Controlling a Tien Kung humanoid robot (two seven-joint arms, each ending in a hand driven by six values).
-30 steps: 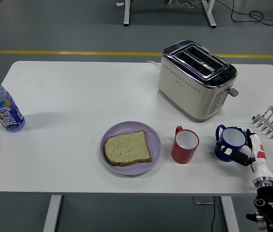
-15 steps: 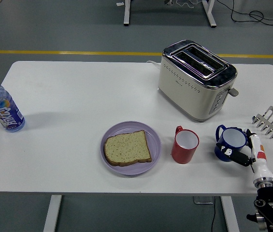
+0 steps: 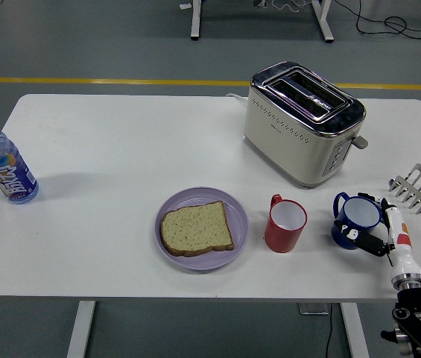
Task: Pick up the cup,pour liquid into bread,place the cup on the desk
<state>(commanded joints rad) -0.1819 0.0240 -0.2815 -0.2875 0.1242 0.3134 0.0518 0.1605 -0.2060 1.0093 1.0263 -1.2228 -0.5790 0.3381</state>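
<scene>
A blue cup (image 3: 355,218) stands on the white table (image 3: 121,149) at the right, its handle pointing left. My right hand (image 3: 378,224) comes up from the lower right corner and wraps the cup's right side. Its black fingers (image 3: 370,242) press the near wall, and a white wrist (image 3: 396,233) lies beside the cup. A slice of bread (image 3: 196,227) lies on a lilac plate (image 3: 236,205) near the front middle. A red cup (image 3: 285,225) stands between the plate and the blue cup. My left arm is out of sight.
A cream toaster (image 3: 303,123) stands behind the cups. A metal toast rack (image 3: 417,188) sits at the right edge, just behind my hand. A water bottle with a blue cap (image 3: 3,164) stands at the far left edge.
</scene>
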